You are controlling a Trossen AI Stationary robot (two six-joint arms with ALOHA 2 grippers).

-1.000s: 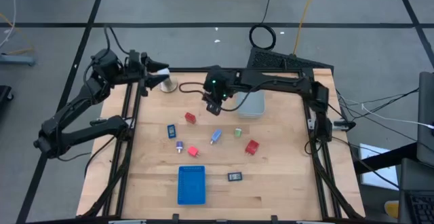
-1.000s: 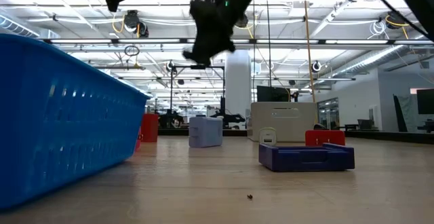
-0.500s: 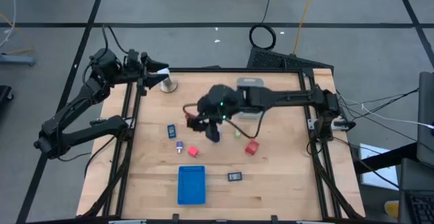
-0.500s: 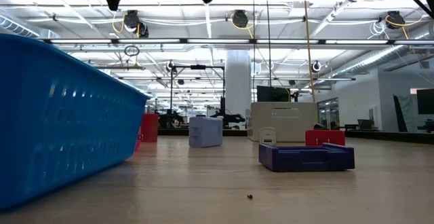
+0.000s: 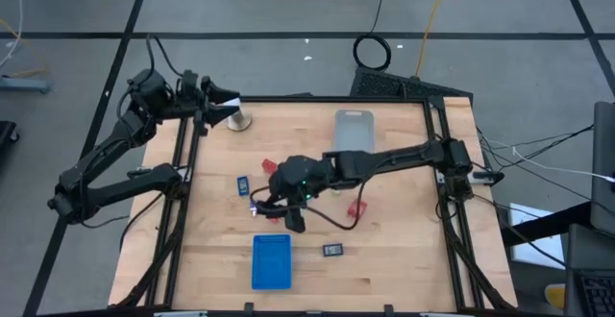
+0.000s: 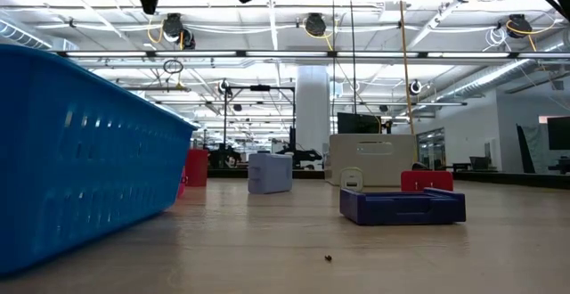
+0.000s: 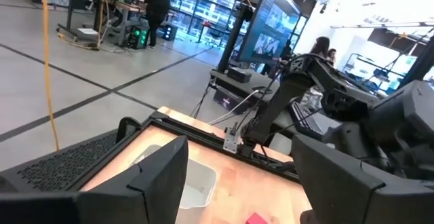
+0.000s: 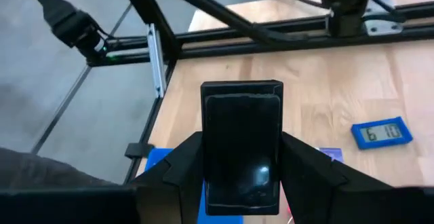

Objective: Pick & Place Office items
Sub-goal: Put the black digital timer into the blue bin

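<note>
Black rectangle [image 8: 242,146] sits clamped flat between the right gripper [image 5: 288,213] fingers, held above the table near the centre, just far of the blue tray [image 5: 271,261]. Change over the last second: the right arm swung from the far side beside the clear bin [image 5: 353,132], down and toward the near left, and now hangs over the cluster of small items; the pale blue tube and green bit seen a second ago are now hidden under the arm. That reads as a carry toward the tray, so placing looks like the next step (a judgement only). Left gripper [image 5: 216,106] waits at the far left corner by the white ball stand [image 5: 238,121], unchanged, fingers set wide apart in its wrist view. Other items on the wood: blue display piece [image 5: 244,184] left of the gripper, purple bit [image 5: 254,207] just beside it, red block [image 5: 357,208] to the right, another red block [image 5: 269,167] partly showing far of the wrist, another blue display piece [image 5: 332,250] right of the tray. Open room: bare wood lies right and near of the tray; the tray's tall blue wall [image 6: 80,151] needs clearing on descent. Table frame rails edge the left side, well apart from the gripper.
</note>
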